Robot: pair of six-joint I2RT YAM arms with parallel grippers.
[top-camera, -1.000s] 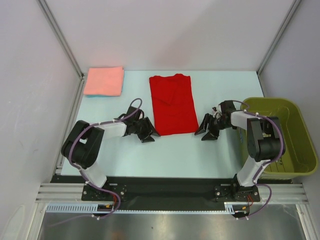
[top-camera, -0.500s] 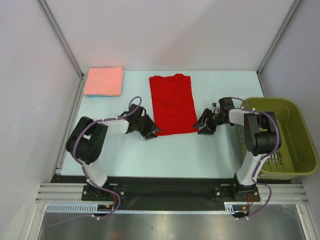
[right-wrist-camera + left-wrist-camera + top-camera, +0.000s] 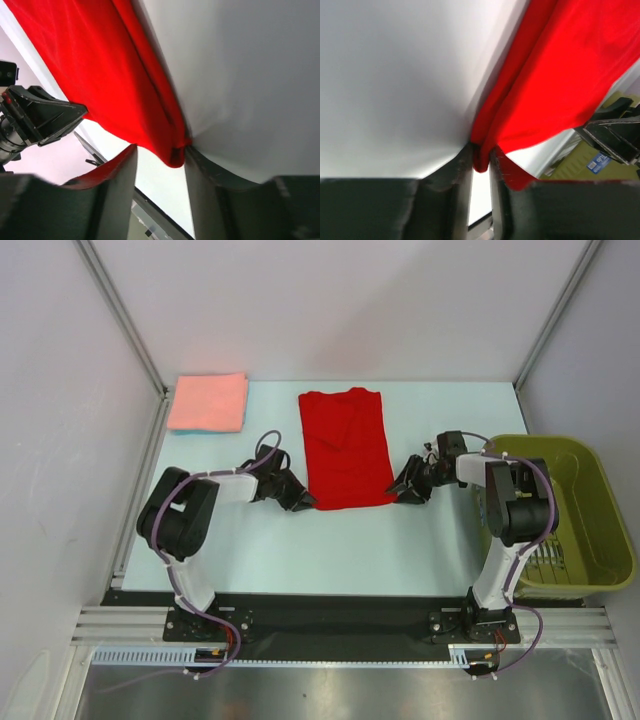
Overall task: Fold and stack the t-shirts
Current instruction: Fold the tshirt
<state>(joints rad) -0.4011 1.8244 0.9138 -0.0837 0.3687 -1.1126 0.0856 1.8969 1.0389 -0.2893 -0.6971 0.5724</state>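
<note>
Left fingers (image 3: 455, 185) pinch the red t-shirt's (image 3: 345, 450) near corner; right fingers (image 3: 205, 180) stand apart around the other.

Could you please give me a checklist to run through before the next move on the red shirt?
1. Grip of left pincer on the near-left corner of the red t-shirt: ok, closed on cloth.
2. Grip of right pincer on the near-right corner: not ok, jaws apart, cloth merely between them.
3. All layers caught on the left: cannot tell.
4. Shirt lying flat: ok.
5. The pink t-shirt folded, far left, apart: ok.
</note>
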